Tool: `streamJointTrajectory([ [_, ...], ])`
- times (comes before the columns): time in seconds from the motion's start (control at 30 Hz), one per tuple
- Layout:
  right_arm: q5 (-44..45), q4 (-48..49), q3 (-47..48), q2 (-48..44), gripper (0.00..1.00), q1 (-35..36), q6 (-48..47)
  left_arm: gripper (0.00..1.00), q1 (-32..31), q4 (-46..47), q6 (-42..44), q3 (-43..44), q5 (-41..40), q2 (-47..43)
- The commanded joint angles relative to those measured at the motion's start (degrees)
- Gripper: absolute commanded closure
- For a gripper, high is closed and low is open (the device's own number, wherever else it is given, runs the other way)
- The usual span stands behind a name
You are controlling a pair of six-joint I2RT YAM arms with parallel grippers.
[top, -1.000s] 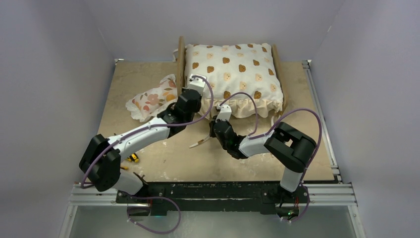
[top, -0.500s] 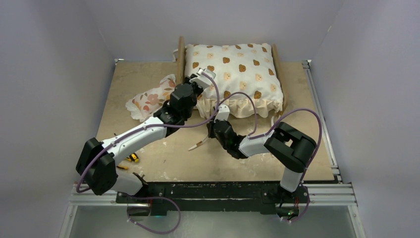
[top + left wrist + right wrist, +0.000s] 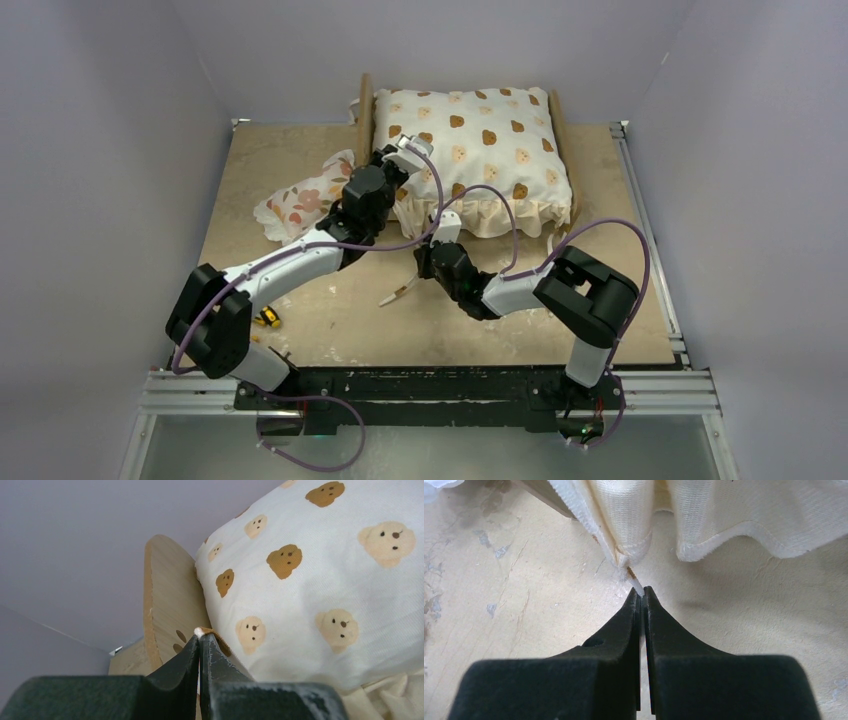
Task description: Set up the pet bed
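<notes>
Rearward, pet bed (image 3: 366, 105) by table (image 3: 290, 135) edge.

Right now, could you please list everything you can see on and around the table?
bed: one, light wood, far middle of the table
cushion: one, cream with brown bears, ruffled, lying in the bed
pillow: one, white floral, on the table left of the bed
strip: one, tan, on the table by the right claw
small things: about two, yellow and black, near left; too small to name
table: one, beige
arms: two, white and black, near edge
left claw: black, shut, at the cushion's near-left corner
right claw: black, shut, at the cushion's ruffle
</notes>
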Motion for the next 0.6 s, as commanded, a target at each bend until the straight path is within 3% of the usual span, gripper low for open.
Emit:
streamJointTrajectory([
  [0.0, -0.64, 0.69, 1.74, -1.0, 0.97, -0.28, -1.04, 1.0, 0.43, 5.85, -2.47, -2.62, 0.3, -0.22],
  [0.27, -1.34, 1.51, 1.81, -0.92, 0.97, -0.28, -1.38, 0.98, 0.43, 3.81, -8.61, -6.95, -2.47, -2.07],
  [0.47, -1.83, 1.63, 1.83, -1.19, 0.97, -0.28, -1.65, 0.7, 0.49, -0.13, -12.08, -5.79, -7.49, -3.27],
  [0.57, -1.95, 1.72, 1.83, -1.51, 0.96, -0.28, -1.83, 0.6, 0.4, -6.63, -16.12, -2.85, -8.98, -3.62],
])
